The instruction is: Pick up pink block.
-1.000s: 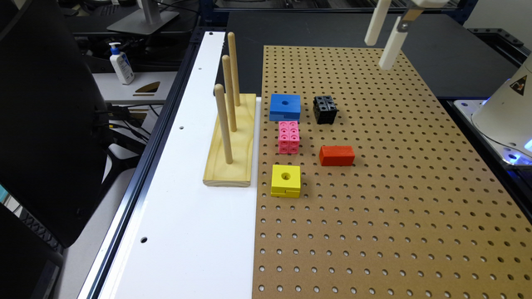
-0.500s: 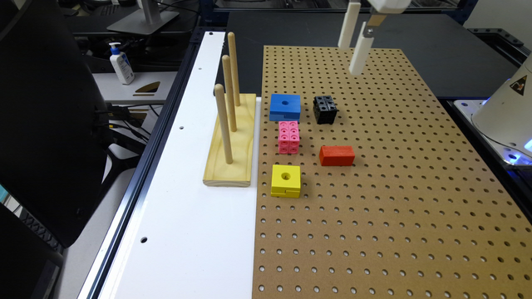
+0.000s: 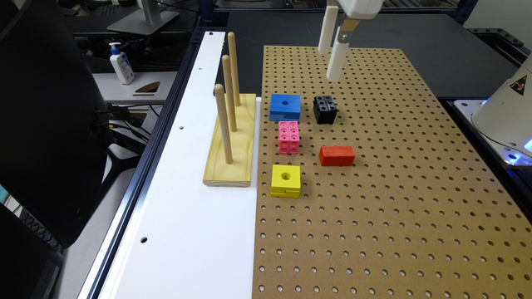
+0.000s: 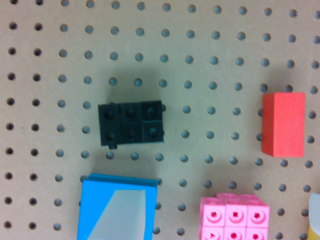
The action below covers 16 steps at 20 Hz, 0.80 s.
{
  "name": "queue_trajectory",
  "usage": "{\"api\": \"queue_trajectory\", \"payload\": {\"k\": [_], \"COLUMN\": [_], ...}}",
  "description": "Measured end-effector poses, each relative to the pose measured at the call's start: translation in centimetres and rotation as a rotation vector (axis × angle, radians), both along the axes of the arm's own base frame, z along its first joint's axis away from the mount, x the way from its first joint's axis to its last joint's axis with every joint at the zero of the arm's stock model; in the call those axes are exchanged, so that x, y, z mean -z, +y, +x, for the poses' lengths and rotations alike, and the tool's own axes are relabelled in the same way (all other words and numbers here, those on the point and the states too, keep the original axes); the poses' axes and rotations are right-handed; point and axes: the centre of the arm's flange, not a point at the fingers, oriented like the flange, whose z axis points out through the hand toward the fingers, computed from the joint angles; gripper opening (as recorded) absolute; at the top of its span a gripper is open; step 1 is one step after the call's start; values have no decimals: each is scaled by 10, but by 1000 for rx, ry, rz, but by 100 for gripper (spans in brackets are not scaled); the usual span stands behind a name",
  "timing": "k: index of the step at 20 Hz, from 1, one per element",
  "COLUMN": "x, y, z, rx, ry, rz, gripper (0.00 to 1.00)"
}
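Note:
The pink block (image 3: 288,137) lies flat on the brown pegboard (image 3: 395,199), between a blue block and a yellow block. My gripper (image 3: 328,65) hangs in the air above the board's far part, beyond the black cube (image 3: 325,109) and well clear of the pink block. Nothing is held in it. In the wrist view the pink block (image 4: 234,217) sits at the frame's edge, cut off, with the black cube (image 4: 131,124) near the middle.
A blue block (image 3: 285,106) and a yellow block (image 3: 286,180) flank the pink one. A red-orange block (image 3: 337,155) lies to the exterior view's right. A wooden base with three upright pegs (image 3: 230,141) stands on the white strip. A white robot base (image 3: 505,112) is at the right edge.
The gripper has moved toward the exterior view's left, nearer the black cube. The blocks have not moved.

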Motion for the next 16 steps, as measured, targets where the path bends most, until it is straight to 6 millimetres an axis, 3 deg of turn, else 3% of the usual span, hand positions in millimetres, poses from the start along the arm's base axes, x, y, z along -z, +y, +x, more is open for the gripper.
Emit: {"api": "queue_trajectory", "payload": {"k": [7, 16], "x": [3, 2], "y": [14, 27], "z": [19, 24], "rx": [-1, -1], "ry": [0, -3], "rz": [4, 5], "gripper": [100, 100]}}
